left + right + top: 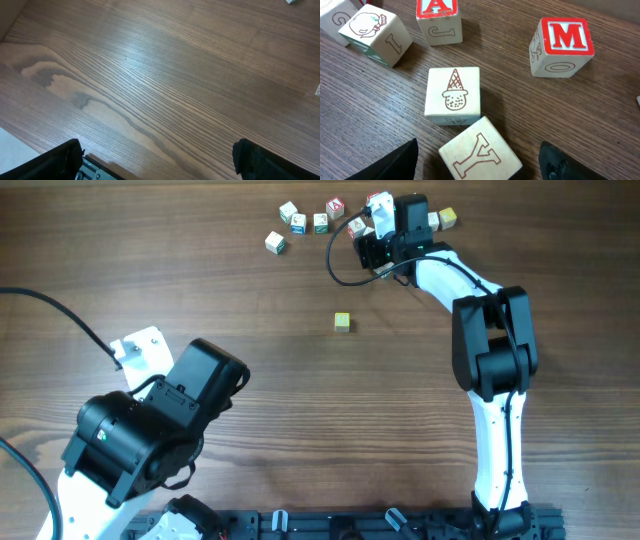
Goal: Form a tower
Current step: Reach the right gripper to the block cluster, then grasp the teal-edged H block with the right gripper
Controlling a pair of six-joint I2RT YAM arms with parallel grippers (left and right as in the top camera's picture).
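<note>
Tower cubes look light, stiff, smooth wood; pinch flat opposite sides. Right end effector open astride Y block; left end effector open, empty.

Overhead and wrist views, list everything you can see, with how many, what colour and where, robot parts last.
Table: one, brown wood, under everything.
Letter blocks: at least eight, cream with red, green or blue faces, scattered at the far side.
Y block: one, cream, nearest the right wrist camera.
Yellow-topped block: one, mid-table, alone; anything beneath it is hidden from above.
Cables: two, black, one at the left edge, one looping by the right wrist.
Left pincer: one, black, open over bare wood.
Right pincer: one, black, open around the Y block, not touching.
</note>
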